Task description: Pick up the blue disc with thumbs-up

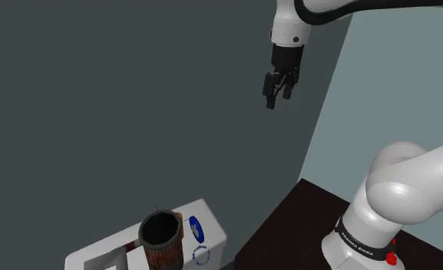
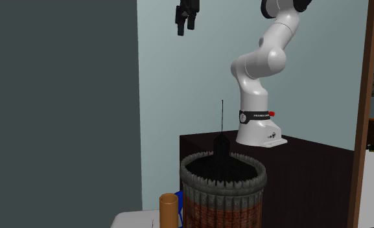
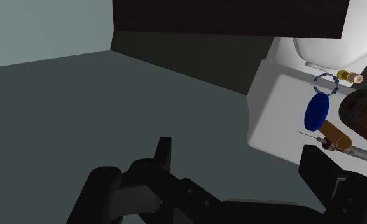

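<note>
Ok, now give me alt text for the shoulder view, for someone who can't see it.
A black gripper hangs open high before a dark grey wall, far above a blue disc standing tilted on a white surface at lower left. Beside the disc are a brown basket and a ring of blue dots; the white arm rises from a dark stand at lower right.

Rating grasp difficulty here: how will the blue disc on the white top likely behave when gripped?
The thin blue disc looks rigid and probably light, so it should not flop. It seems to stand tilted on the white top, offering its upper edge, but it may slide under the open black claw. Being round, it could roll if tipped.
</note>
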### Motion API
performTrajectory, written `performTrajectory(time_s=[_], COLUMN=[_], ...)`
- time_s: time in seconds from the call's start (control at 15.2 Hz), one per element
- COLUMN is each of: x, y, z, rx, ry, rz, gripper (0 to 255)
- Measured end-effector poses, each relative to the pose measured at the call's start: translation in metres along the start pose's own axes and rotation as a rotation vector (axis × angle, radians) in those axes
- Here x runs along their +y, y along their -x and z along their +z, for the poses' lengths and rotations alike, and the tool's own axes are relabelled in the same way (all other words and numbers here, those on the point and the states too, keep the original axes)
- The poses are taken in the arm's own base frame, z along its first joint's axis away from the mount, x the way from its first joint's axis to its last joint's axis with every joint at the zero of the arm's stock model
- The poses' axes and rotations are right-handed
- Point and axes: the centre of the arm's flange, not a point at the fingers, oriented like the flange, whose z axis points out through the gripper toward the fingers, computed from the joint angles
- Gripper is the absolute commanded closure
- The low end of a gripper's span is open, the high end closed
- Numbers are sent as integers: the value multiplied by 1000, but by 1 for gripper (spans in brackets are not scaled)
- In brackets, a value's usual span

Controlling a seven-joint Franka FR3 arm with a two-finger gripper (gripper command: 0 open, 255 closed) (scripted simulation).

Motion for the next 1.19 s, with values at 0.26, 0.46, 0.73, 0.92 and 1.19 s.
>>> performTrajectory(time_s=[0.26,0.46,0.73,0.92,1.19], x=[-12,-28,-57,-78,-102], y=[-9,-15,-27,-37,-51], z=[21,55,96,126,173], rx=[-6,-14,-23,-30,-40], ry=[-10,-24,-43,-57,-76], rz=[11,27,48,65,87], gripper=[0,0,0,0,0])
